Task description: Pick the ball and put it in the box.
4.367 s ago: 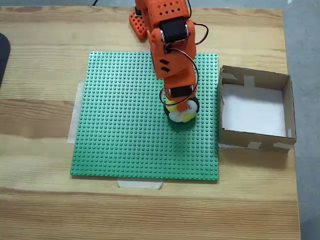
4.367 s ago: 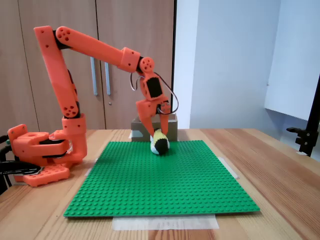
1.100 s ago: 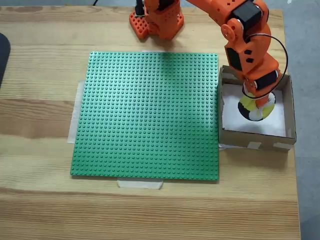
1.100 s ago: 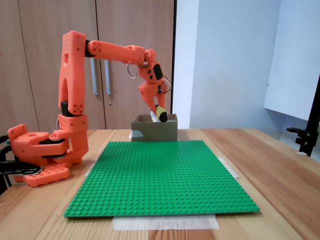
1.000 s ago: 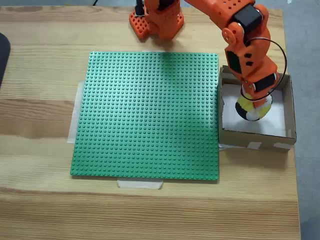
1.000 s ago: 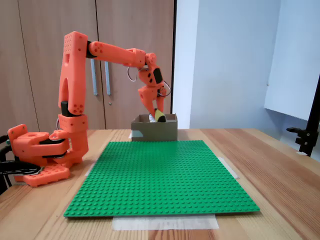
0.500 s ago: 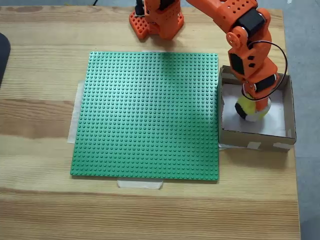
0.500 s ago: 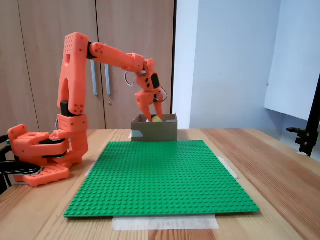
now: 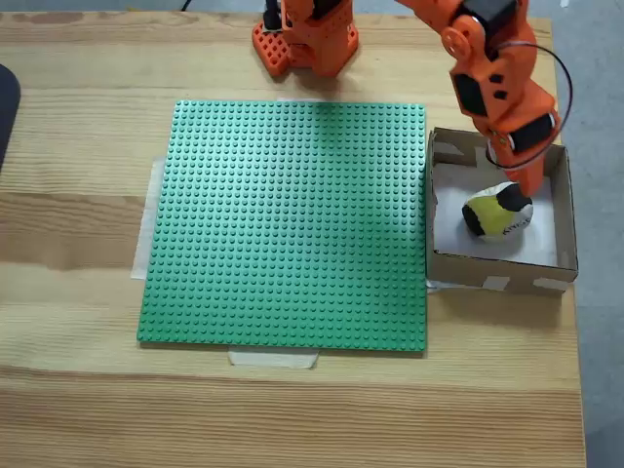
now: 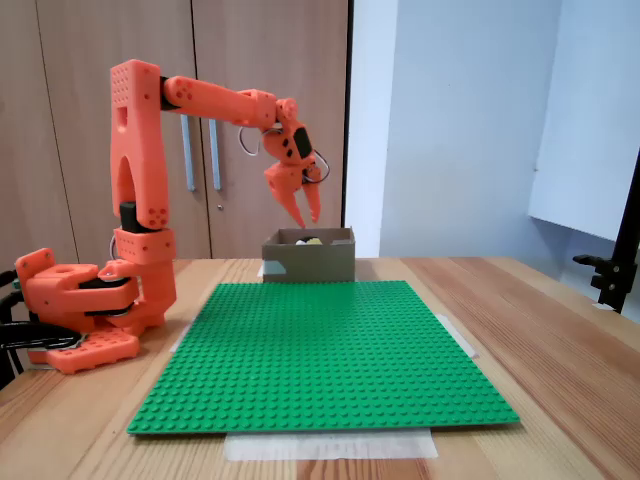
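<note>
Top-down fixed view: I am seeing the ball (image 9: 498, 214) lying on the white floor of the box (image 9: 492, 278), a little toward 3 o'clock of the floor's centre, with yellow and black patches up and a white patch with lettering facing 5 o'clock. The box is sitting on the wooden table (image 9: 78, 146) just beside the 3 o'clock edge of the green studded baseplate (image 9: 283, 224). The gripper (image 9: 526, 181) is hanging over the box at about 1 o'clock of the ball; from here its orange body is hiding how the jaws are standing, and I cannot tell whether a tip is touching the ball. The arm's base (image 9: 304, 34) is sitting at 12 o'clock of the baseplate, on the table's far edge.

Side fixed view: I am looking across the baseplate (image 10: 320, 350) toward the box (image 10: 310, 258) at its far edge. The ball (image 10: 311, 241) is showing as a small yellow and white bit just over the box's rim. The gripper (image 10: 308, 214) is hanging above the box, at 12 o'clock of the ball and clear of the rim, its jaws spread apart with nothing between them. The arm is reaching out from its base (image 10: 80, 310) at 9 o'clock of the baseplate.
</note>
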You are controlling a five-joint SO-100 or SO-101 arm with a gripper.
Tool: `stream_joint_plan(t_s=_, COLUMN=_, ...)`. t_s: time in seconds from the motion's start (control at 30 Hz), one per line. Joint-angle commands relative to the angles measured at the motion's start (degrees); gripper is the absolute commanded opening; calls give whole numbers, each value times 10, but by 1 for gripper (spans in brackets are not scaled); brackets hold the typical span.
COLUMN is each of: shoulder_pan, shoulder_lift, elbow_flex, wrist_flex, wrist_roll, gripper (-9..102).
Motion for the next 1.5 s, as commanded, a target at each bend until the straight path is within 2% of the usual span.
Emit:
stream_joint_plan(t_s=0.0, shoulder_pan=21, shoulder_lift=66, elbow_flex=6, wrist_flex=-11, wrist_roll=-5, gripper=12)
stream_joint_plan(t_s=0.23, shoulder_pan=71, shoulder_lift=176, elbow_flex=89, wrist_flex=-38, wrist_roll=-22, gripper=8)
stream_joint_plan(t_s=0.43, shoulder_pan=99, shoulder_lift=250, elbow_flex=125, wrist_flex=-24, wrist_roll=-68, gripper=-1)
stream_joint_plan(t_s=0.87, shoulder_pan=157, shoulder_lift=363, elbow_flex=194, wrist_flex=-12, wrist_roll=-162, gripper=-1)
stream_joint_plan(t_s=1.47, shoulder_pan=229, shoulder_lift=405, elbow_flex=233, wrist_flex=-19, wrist_roll=-183, gripper=-1)
